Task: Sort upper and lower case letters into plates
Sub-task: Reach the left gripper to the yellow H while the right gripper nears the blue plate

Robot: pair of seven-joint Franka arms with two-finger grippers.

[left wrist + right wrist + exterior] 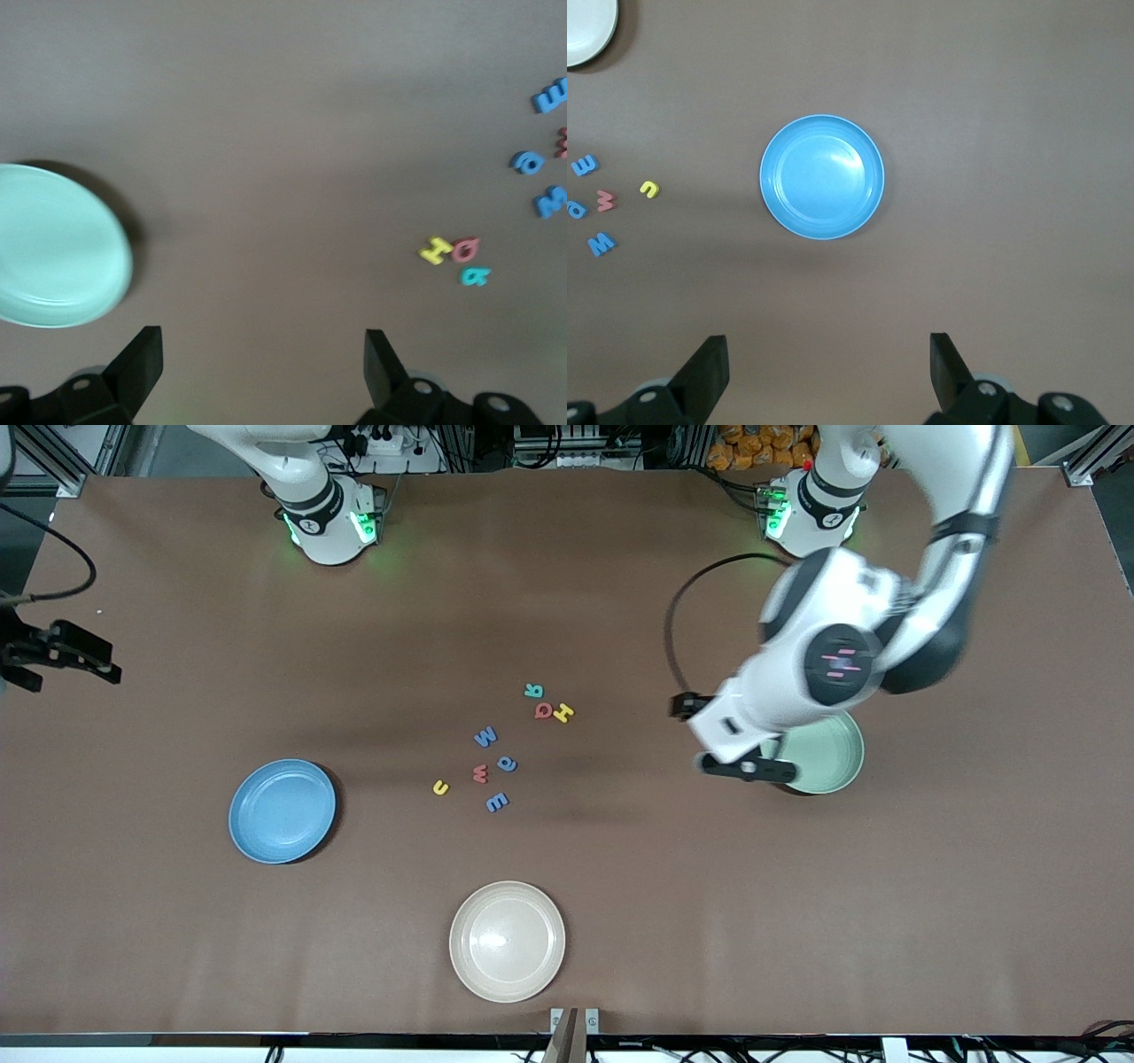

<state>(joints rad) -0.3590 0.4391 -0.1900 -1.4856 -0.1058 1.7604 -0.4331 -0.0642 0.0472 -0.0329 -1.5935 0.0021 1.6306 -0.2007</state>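
A cream-beige round plate (507,941) lies nearest the camera. Small foam letters (496,751) cluster mid-table between the blue plate (282,810) and mint-green plate (837,757). Left gripper (263,363) and right gripper (828,365) hang wide-jawed and empty over bare brown table (797,921).

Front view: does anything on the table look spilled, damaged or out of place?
Nothing looks damaged or spilled. The letters lie loose mid-table, none in the blue plate or the mint plate yet. A cream plate sits nearest the camera. The left gripper hangs open beside the mint plate.
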